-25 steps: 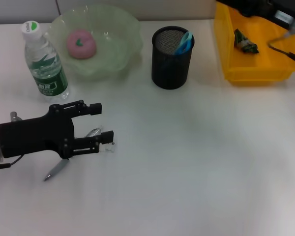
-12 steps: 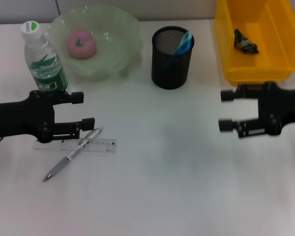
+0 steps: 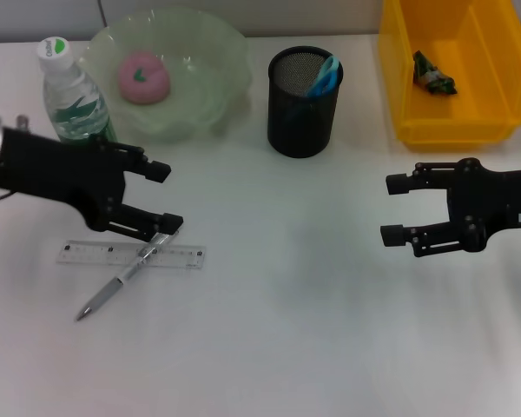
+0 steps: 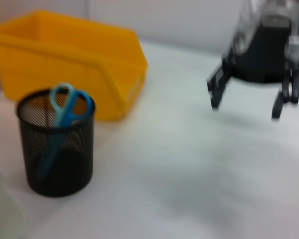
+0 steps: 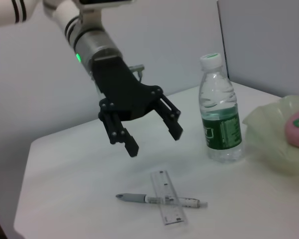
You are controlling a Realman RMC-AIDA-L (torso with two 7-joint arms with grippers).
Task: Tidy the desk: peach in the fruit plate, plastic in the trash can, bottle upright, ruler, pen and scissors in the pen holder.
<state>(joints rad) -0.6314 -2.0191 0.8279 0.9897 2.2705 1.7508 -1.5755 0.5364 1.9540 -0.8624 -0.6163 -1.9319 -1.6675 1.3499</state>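
A clear ruler (image 3: 130, 254) lies flat at the front left with a grey pen (image 3: 126, 276) lying under it. My left gripper (image 3: 167, 196) is open and empty, just above the pen's upper end. My right gripper (image 3: 389, 208) is open and empty at the right, in front of the yellow bin (image 3: 495, 130), which holds a plastic wrapper (image 3: 434, 74). The bottle (image 3: 74, 95) stands upright. The peach (image 3: 142, 76) lies in the green bowl (image 3: 217, 61). Blue scissors (image 3: 326, 74) stand in the black mesh pen holder (image 3: 304, 113). The right wrist view shows the left gripper (image 5: 154, 141) hanging above the ruler (image 5: 168, 204) and pen (image 5: 159, 199).
The left wrist view shows the pen holder (image 4: 57, 144), the bin (image 4: 65, 59) and my right gripper (image 4: 245, 107) beyond. The bottle (image 5: 220, 117) and bowl (image 5: 269, 134) stand close behind the ruler. White table spreads between the two arms.
My left gripper moved back slightly and turned, uncovering the ruler. My right arm came down from the yellow bin to the middle right and has since held still.
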